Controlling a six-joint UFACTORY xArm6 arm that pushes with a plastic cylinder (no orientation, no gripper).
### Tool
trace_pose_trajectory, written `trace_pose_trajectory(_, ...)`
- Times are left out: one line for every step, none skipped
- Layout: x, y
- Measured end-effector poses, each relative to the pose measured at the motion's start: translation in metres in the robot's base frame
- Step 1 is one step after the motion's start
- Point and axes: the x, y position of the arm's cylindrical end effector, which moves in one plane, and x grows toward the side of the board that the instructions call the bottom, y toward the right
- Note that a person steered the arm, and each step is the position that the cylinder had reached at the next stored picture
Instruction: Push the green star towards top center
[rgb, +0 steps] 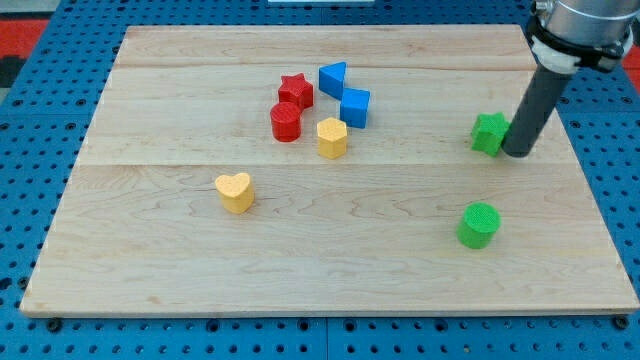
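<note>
Green cylinder (479, 224) sits nearest, low right on the counter (150, 270). Green star (489, 132) is at right edge, mid-height, my tip (519, 153) touching its right side. No pincer on this rig. Star looks barely started; whole run to top center remains.

My tip (519, 153) rests on the board at the view's right, the rod pointing straight down.

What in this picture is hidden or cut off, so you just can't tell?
- Green star: its right side is behind the rod; whether my tip touches it cannot be told.
- Arm: cut off by the view's top edge.
- Red star: its lower part is partly hidden by the red cylinder.
</note>
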Motion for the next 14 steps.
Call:
trace_pose_trajectory(-0.02,-0.009)
trace_pose_trajectory(-0.024,-0.037)
trace_pose_trajectory(-0.032,-0.049)
trace_pose_trajectory(-0.047,-0.049)
trace_pose_trajectory(-0.053,-0.052)
trace_pose_trajectory(-0.053,-0.052)
trace_pose_trajectory(-0.053,-0.052)
trace_pose_trajectory(-0.053,-0.064)
trace_pose_trajectory(-0.053,-0.087)
trace_pose_trajectory(-0.053,-0.102)
trace_pose_trajectory(-0.06,-0.107)
trace_pose_trajectory(-0.073,-0.108)
trace_pose_trajectory(-0.082,-0.108)
trace_pose_trajectory(-0.082,-0.099)
